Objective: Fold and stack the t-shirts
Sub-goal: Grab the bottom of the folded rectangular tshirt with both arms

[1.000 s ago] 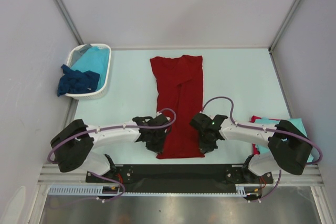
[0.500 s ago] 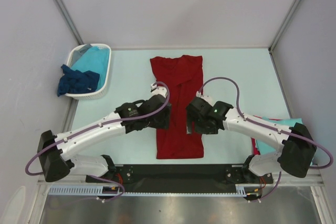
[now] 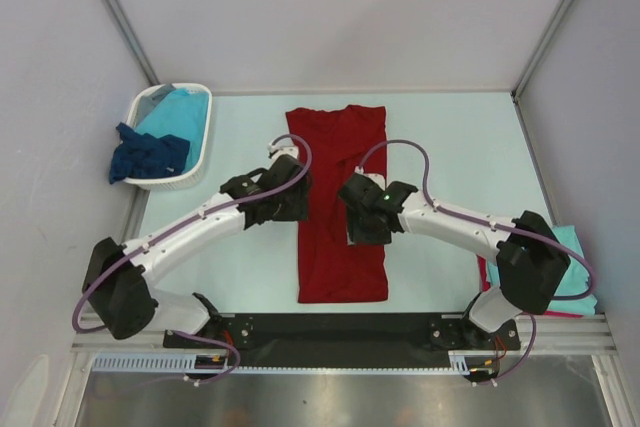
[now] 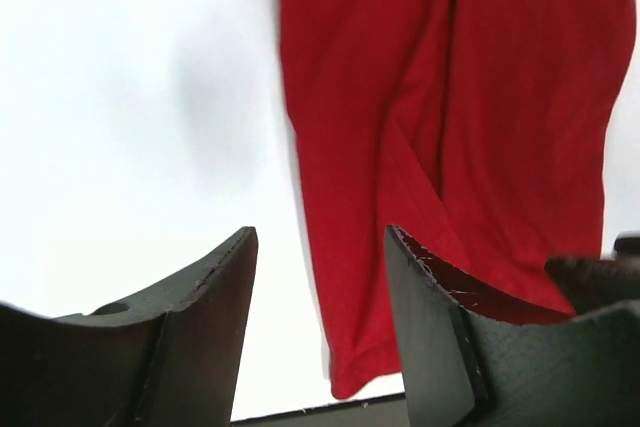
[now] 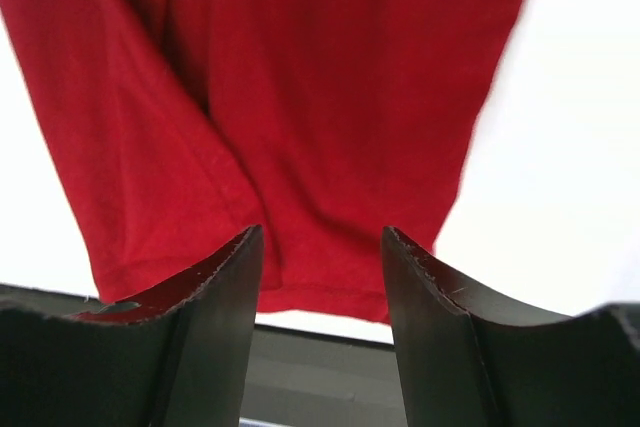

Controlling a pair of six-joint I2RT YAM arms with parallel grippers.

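Shifted far from near hem; left fingers [image 4: 200, 317], right fingers [image 5: 430, 307] both released; hovering over flat dark red t-shirt [image 3: 340, 157].

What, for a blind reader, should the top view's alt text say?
A red shirt lies folded into a strip on the table, the left gripper at its left edge and the right gripper over its middle. A basket holding a turquoise shirt and a navy shirt sits far left.
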